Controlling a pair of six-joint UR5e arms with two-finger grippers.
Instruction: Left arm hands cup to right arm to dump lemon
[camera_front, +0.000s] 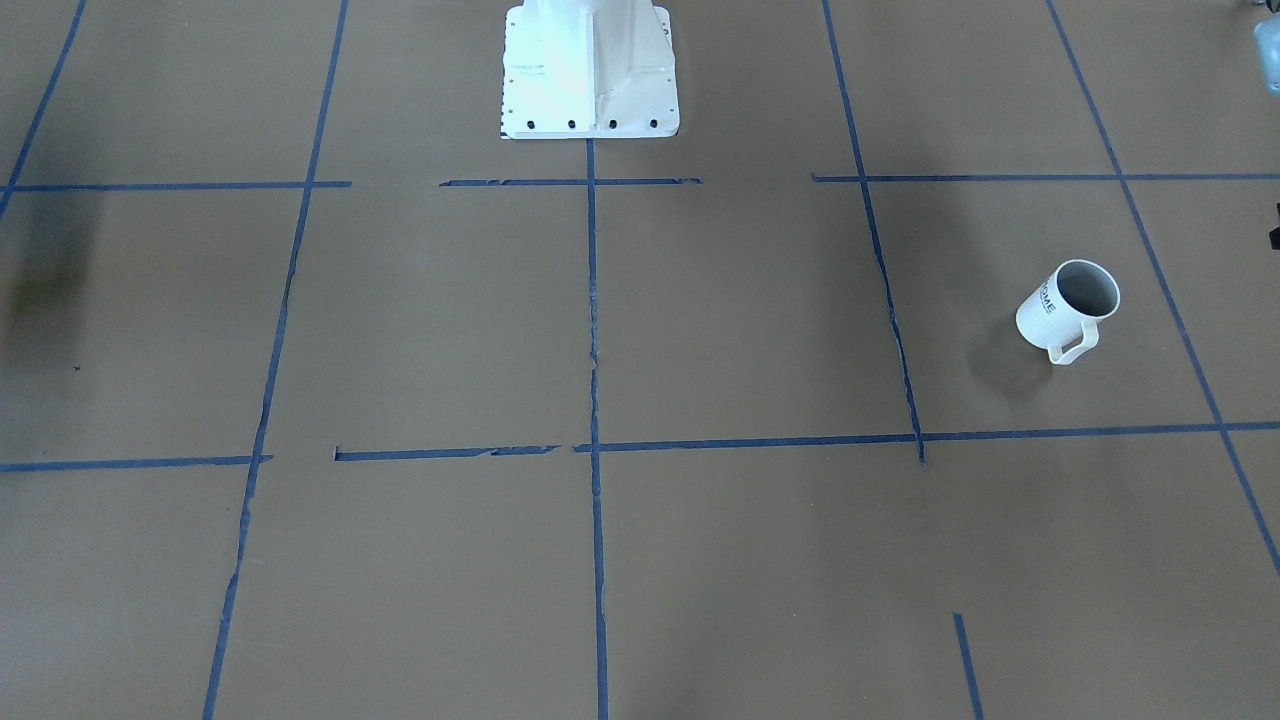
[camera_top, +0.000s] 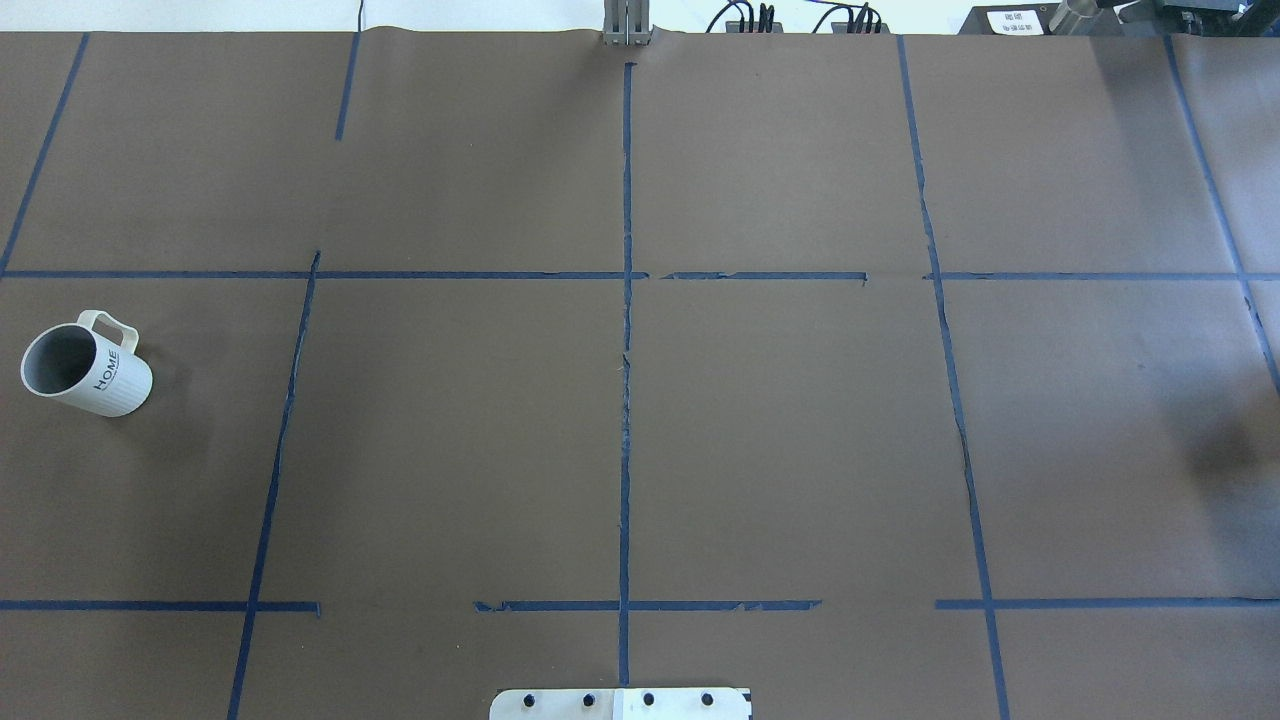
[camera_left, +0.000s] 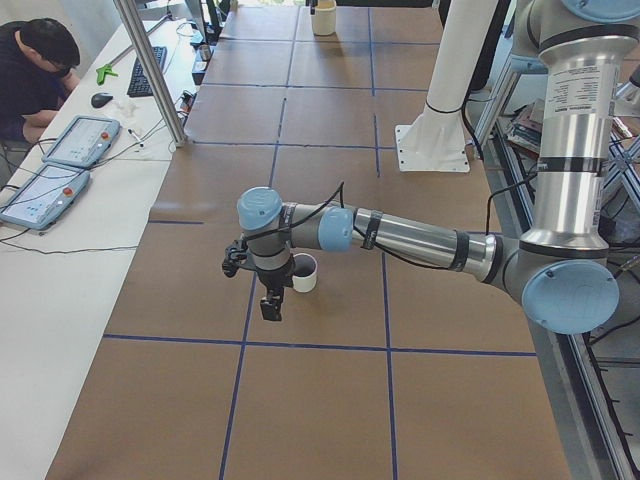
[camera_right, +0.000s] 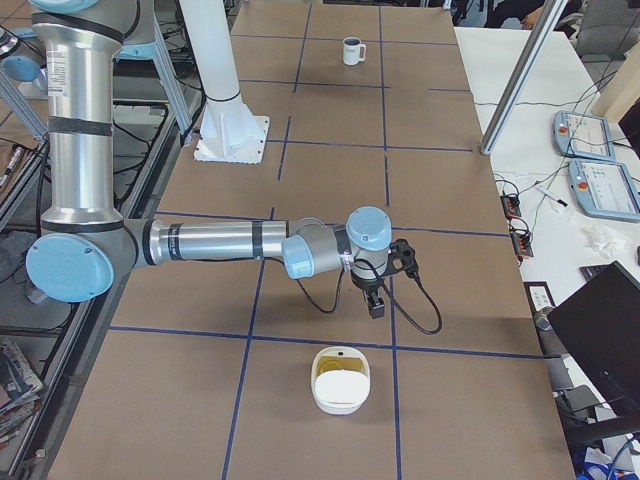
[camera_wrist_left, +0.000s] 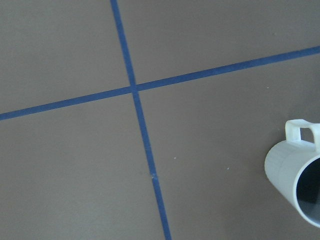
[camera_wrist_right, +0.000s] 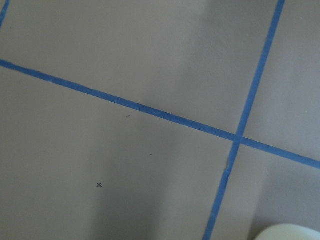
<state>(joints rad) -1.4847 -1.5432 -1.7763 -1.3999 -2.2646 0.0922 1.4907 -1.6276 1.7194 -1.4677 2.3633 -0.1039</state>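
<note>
The white "HOME" cup (camera_top: 85, 372) stands upright at the table's far left in the overhead view, its handle away from the robot. It also shows in the front-facing view (camera_front: 1068, 310), the left side view (camera_left: 304, 272), far off in the right side view (camera_right: 352, 50) and the left wrist view (camera_wrist_left: 295, 172). Its grey inside shows no lemon. My left gripper (camera_left: 268, 300) hangs just beside the cup; it is open. My right gripper (camera_right: 376, 303) hangs above bare table at the other end; it is open.
A white bowl (camera_right: 340, 380) with a pale yellow inside sits on the table just past my right gripper; its rim shows in the right wrist view (camera_wrist_right: 287, 232). The robot's white base (camera_front: 590, 70) stands mid-table at the robot's edge. An operator's side table holds tablets (camera_left: 80, 140).
</note>
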